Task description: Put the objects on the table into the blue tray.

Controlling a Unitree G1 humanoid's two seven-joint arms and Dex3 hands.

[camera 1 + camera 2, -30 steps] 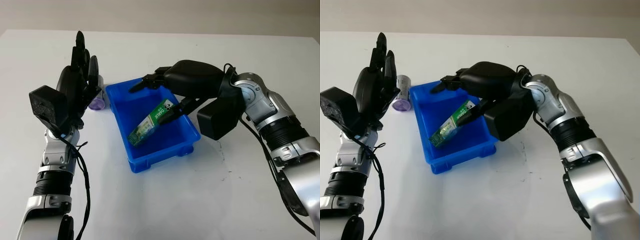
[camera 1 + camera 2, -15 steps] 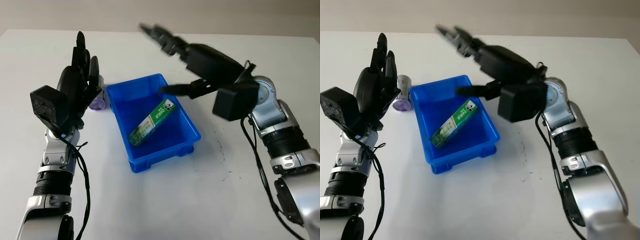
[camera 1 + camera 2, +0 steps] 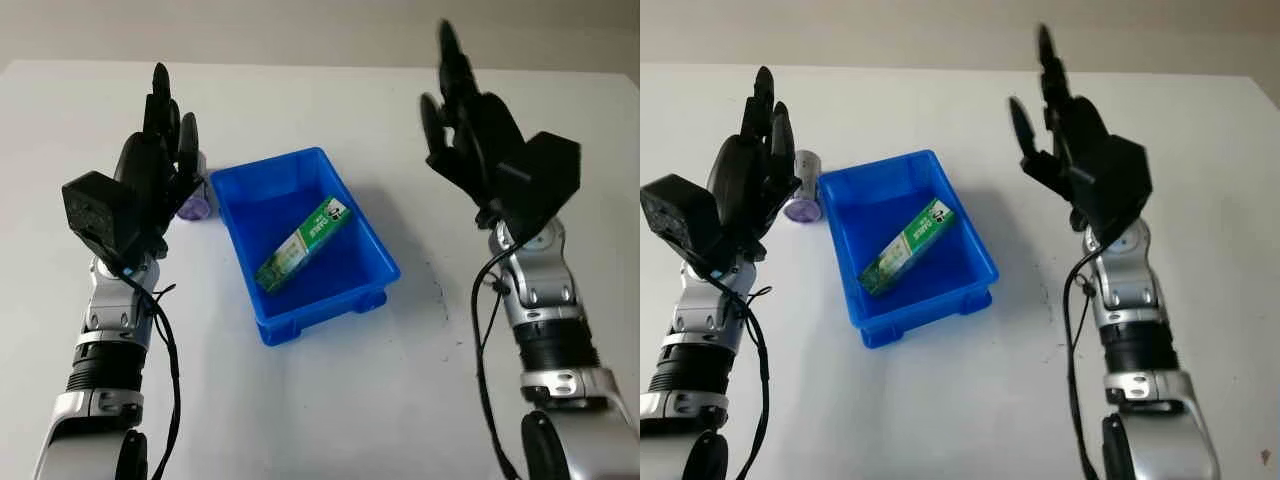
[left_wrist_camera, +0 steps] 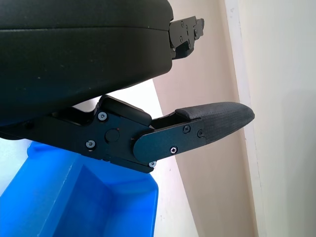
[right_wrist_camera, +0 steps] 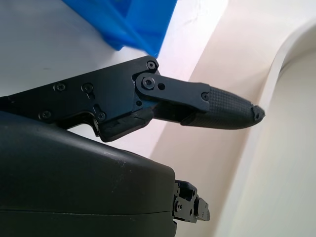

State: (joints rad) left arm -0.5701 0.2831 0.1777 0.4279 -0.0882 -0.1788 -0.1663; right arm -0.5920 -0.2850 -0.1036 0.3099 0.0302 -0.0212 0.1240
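A blue tray (image 3: 373,247) sits in the middle of the white table, and a green and white toothpaste box (image 3: 303,241) lies slanted inside it. A small purple and grey cylinder (image 3: 194,205) lies on the table just left of the tray, partly hidden behind my left hand (image 3: 160,150). That hand is raised upright at the left, open and holding nothing. My right hand (image 3: 462,125) is raised upright to the right of the tray, open and empty. A corner of the tray (image 4: 98,207) appears in the left wrist view.
The white table (image 3: 400,400) stretches out in front of and to the right of the tray. A pale wall runs along the table's far edge.
My right hand let go of the toothpaste box in the tray, lifted out, and swung right and up to an upright pose. The left hand and cylinder stayed put.
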